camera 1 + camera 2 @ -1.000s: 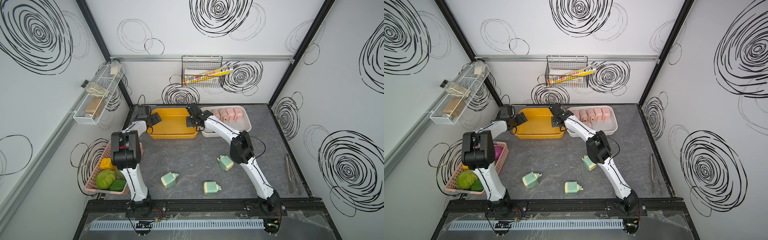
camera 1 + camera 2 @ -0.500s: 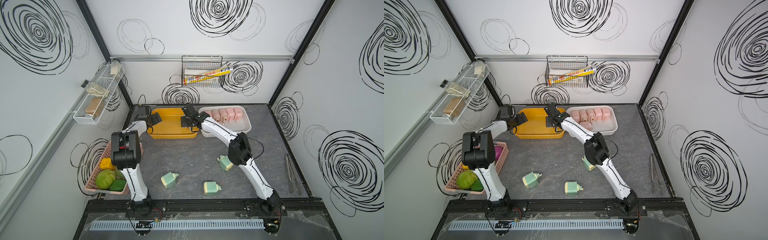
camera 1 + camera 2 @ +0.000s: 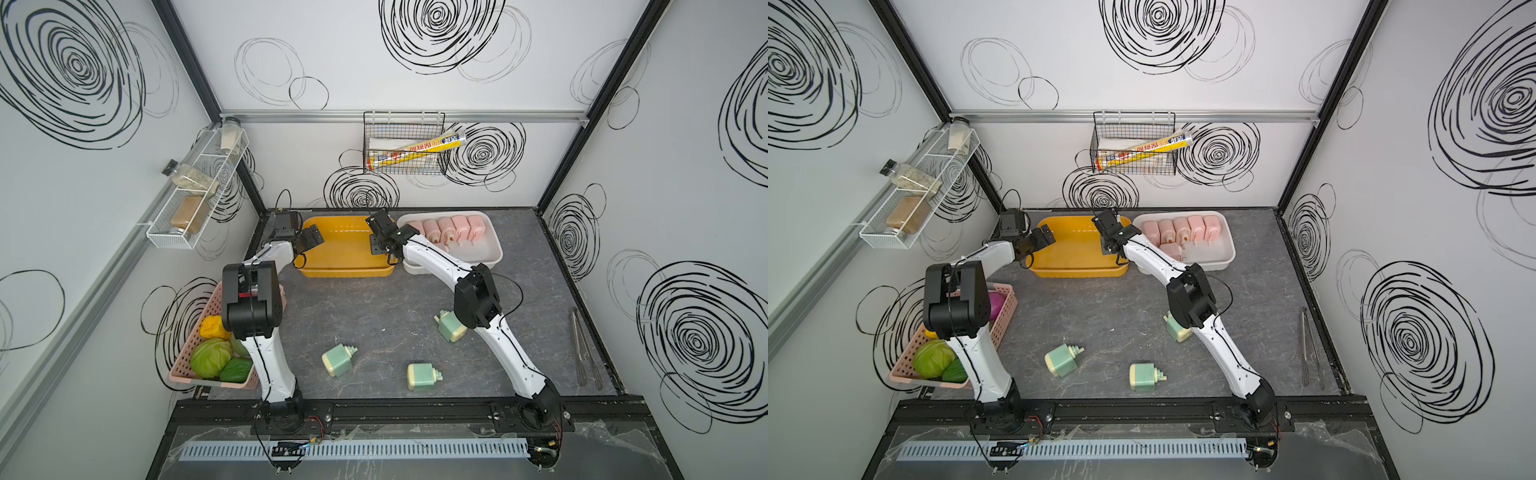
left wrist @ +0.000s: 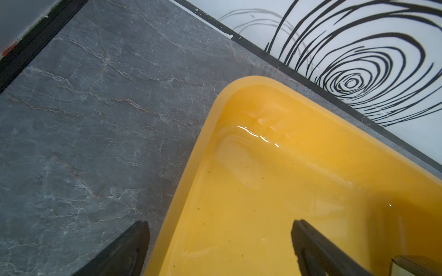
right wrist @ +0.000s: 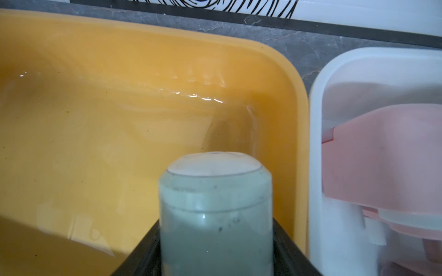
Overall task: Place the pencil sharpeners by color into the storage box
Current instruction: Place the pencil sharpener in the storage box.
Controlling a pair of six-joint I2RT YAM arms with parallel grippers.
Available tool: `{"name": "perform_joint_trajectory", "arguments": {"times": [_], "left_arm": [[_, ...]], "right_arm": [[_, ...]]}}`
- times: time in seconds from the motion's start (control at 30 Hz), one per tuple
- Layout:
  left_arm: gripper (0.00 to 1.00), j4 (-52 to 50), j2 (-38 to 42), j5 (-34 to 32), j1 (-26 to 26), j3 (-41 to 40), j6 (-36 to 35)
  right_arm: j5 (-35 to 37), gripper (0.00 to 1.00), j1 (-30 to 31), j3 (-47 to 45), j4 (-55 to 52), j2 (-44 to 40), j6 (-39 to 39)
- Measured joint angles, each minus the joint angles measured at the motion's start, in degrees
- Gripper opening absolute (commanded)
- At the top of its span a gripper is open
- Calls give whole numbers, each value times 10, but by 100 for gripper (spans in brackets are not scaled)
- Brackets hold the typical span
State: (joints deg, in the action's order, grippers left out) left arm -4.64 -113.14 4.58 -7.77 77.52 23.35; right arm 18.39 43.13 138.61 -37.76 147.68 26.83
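Note:
My right gripper [image 5: 216,239] is shut on a mint green pencil sharpener [image 5: 215,191], held over the right end of the yellow storage box [image 5: 299,100]. In both top views this gripper [image 3: 380,243] [image 3: 1111,240] hangs by the yellow box's [image 3: 345,272] right rim. The white storage box [image 3: 494,249] beside it holds several pink pencil sharpeners [image 3: 453,227]. Three green pencil sharpeners [image 3: 338,359] [image 3: 422,376] [image 3: 451,328] lie on the table. My left gripper [image 4: 219,224] stands open over the yellow box's left rim [image 4: 198,153], holding nothing.
A pink basket [image 3: 212,380] of toy vegetables sits at the table's left edge, beside the left arm. Metal tongs [image 3: 584,345] lie along the right edge. A wire basket [image 3: 405,143] hangs on the back wall and a wire shelf [image 3: 195,195] on the left wall.
My right gripper, with the green sharpener in it, has shifted a little to the left over the yellow box. The left arm has not moved.

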Motion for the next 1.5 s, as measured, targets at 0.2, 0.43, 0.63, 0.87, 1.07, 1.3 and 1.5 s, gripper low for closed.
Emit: {"name": "perform_joint_trajectory", "arguments": {"times": [0.2, 0.43, 0.63, 0.87, 1.07, 1.3, 1.5], "left_arm": [[99, -1, 0, 4, 0, 0, 0], [99, -2, 0, 5, 0, 0, 0], [99, -7, 0, 6, 0, 2, 0], [99, -14, 0, 7, 0, 6, 0], [99, -16, 1, 7, 0, 6, 0], [99, -17, 3, 7, 0, 6, 0], [99, -17, 3, 6, 1, 6, -1]], "right_arm": [[-20, 46, -3, 14, -8, 16, 10], [-23, 62, -4, 15, -8, 16, 21], [-23, 69, -4, 16, -7, 16, 24], [-23, 70, -5, 18, -6, 16, 26], [-26, 70, -5, 19, -6, 16, 26], [-35, 72, -2, 19, -6, 15, 33], [-41, 74, 2, 19, -6, 15, 43]]}}
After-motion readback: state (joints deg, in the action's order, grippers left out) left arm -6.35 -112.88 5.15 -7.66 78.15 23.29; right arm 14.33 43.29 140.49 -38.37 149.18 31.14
